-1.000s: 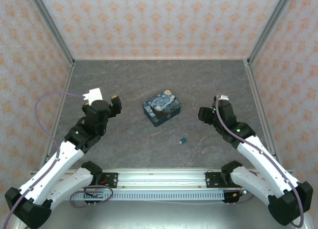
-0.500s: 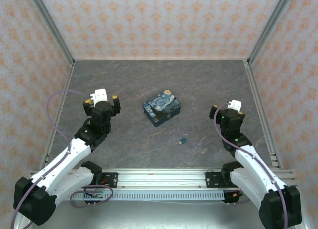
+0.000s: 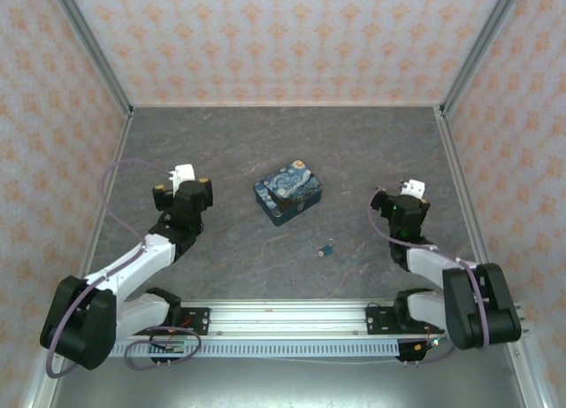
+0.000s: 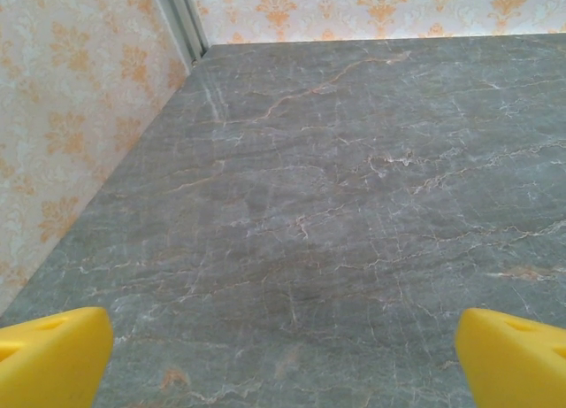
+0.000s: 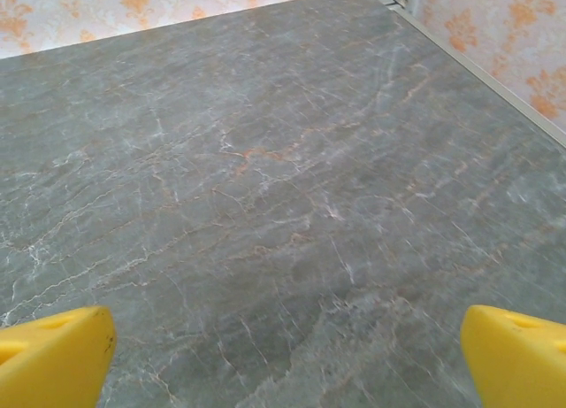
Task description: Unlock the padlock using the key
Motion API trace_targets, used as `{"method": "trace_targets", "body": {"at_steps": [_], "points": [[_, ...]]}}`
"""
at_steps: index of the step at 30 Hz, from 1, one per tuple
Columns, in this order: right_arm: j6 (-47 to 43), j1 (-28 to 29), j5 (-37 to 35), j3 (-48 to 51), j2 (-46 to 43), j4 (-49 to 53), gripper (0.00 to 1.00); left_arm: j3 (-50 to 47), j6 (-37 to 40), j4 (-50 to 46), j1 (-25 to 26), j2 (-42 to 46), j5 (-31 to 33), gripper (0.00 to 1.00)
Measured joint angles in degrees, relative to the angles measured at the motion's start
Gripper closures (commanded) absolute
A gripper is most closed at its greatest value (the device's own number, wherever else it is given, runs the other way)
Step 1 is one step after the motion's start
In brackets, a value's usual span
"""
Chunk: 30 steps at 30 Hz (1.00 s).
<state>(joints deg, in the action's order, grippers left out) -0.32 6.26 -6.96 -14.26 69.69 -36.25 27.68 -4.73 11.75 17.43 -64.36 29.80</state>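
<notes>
Tiny teal-blue padlock (image 3: pixel 327 248): on the table, near side of dark blue swirl-print box (image 3: pixel 287 192). Left gripper (image 3: pixel 183 185), right gripper (image 3: pixel 400 192): fingers spread wide, empty.

The box (image 3: pixel 288 194) sits on the tabletop (image 3: pixel 265 142), near the middle. The padlock (image 3: pixel 326 248) lies on the tabletop in front of the box, a bit to the right, apart from it. The left fingers (image 4: pixel 53 355) are well left of the box. The right fingers (image 5: pixel 53 350) are well right of it. Walls (image 3: pixel 283 36) stand behind and at both sides.
</notes>
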Motion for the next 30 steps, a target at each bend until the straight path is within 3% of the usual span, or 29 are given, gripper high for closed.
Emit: {"method": "trace_targets", "body": {"at_steps": [11, 20, 24, 30], "points": [[-2.99, -3.96, 5.51, -0.50, 15.30, -17.05, 0.01, -4.20, 3.45, 14.95, -3.21, -9.70, -4.92, 0.00], [-2.95, -6.05, 9.73, -9.07, 17.25, -11.67, 0.01, -6.69, 5.88, 25.29, -8.37, -11.06, -11.43, 0.00], [-2.71, -7.06, 10.40, -9.42, 17.27, -10.21, 0.01, -8.37, 4.81, 32.85, -12.48, -17.38, -13.60, 0.00], [-2.71, -7.06, 11.28, -9.40, 17.27, -8.98, 0.01, -5.44, 4.61, 31.19, -13.46, -21.81, -17.99, 0.00]]}}
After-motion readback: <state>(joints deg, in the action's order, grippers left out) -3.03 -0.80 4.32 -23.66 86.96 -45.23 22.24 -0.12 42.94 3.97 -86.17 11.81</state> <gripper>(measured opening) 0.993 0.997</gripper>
